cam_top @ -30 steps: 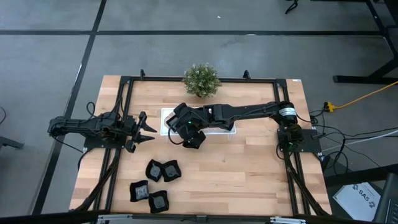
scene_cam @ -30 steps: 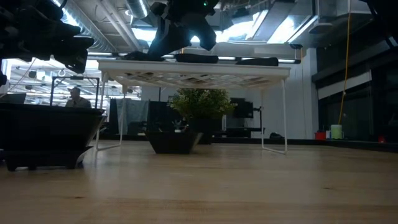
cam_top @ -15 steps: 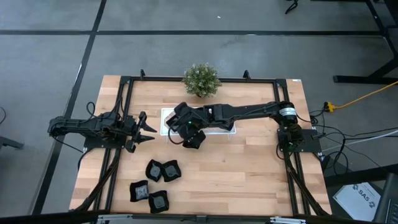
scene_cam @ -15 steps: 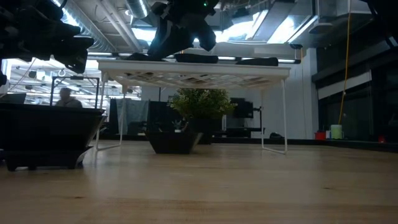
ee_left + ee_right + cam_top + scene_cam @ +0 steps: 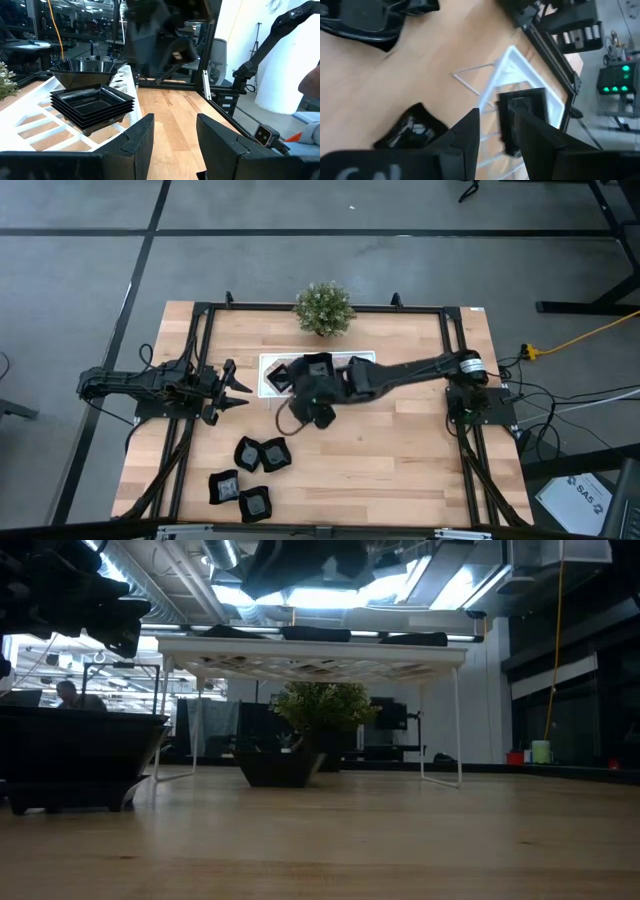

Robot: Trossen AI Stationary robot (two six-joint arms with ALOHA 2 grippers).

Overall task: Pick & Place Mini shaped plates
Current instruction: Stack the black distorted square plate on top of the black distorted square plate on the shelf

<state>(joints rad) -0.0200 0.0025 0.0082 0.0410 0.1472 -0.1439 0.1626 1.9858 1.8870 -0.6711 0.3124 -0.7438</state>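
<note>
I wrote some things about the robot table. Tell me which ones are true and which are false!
1. The little green plant sits at the far edge of the table. True.
2. All the black mini plates are on the white tray. False: four mini plates lie on the bare wood near the front.
3. The right gripper carries a plate. False: its open fingers are empty.
4. The left gripper is open, off to the side. True.
5. Some plates already sit on the white tray. True.

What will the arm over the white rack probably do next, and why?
Probably swing toward the four plates left on the table to pick another. The right gripper looks empty, fingers apart, just off the white rack where plates already sit.
</note>
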